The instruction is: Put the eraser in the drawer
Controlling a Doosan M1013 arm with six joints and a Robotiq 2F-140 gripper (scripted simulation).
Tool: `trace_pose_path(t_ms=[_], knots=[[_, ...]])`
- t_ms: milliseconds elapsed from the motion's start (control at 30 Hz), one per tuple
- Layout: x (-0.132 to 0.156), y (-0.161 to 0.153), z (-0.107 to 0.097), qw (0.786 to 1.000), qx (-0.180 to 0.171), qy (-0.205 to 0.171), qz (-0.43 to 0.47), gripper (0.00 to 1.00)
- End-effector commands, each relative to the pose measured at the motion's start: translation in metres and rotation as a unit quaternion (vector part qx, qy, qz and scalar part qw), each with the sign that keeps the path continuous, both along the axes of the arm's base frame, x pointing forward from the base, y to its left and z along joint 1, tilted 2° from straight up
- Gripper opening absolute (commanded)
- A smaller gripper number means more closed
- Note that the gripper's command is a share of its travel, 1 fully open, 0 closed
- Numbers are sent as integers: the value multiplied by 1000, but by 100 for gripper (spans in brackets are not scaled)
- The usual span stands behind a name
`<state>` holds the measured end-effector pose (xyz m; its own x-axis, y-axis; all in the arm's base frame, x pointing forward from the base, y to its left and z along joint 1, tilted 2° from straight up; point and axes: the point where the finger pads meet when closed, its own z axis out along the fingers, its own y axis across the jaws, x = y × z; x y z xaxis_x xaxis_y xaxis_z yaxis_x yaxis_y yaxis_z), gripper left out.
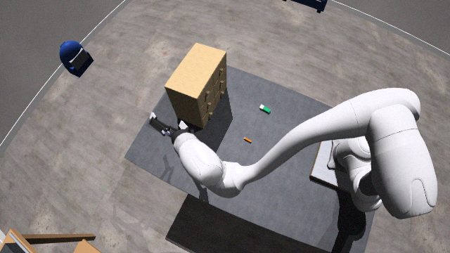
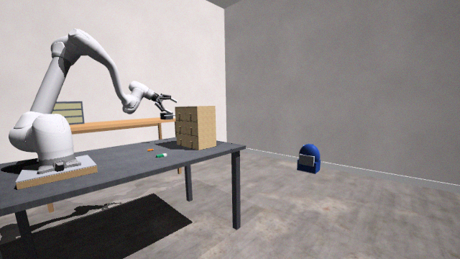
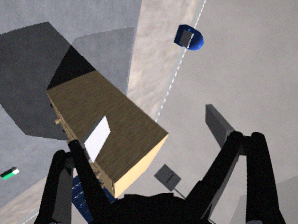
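The black two-finger gripper, spread wide and empty, hovers by the tan wooden chest; the green-and-white eraser lies well apart toward the worktop's middle.

You see a tan chest on a dark grey table — the eraser is green with a white end, the small marker orange — and the arm is white, its gripper black.
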<state>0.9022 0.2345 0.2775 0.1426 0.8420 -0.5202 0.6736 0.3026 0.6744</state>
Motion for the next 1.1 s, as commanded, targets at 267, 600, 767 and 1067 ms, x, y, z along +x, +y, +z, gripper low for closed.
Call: trace_pose_path(t_ms=[267, 600, 767, 1067], knots=[[-91, 18, 80, 975, 174, -18, -139, 100], [-167, 44, 127, 930, 291, -5, -223, 100], [-223, 66, 157, 892, 362, 17, -270, 100], [-278, 70, 179, 840, 426, 49, -334, 100]])
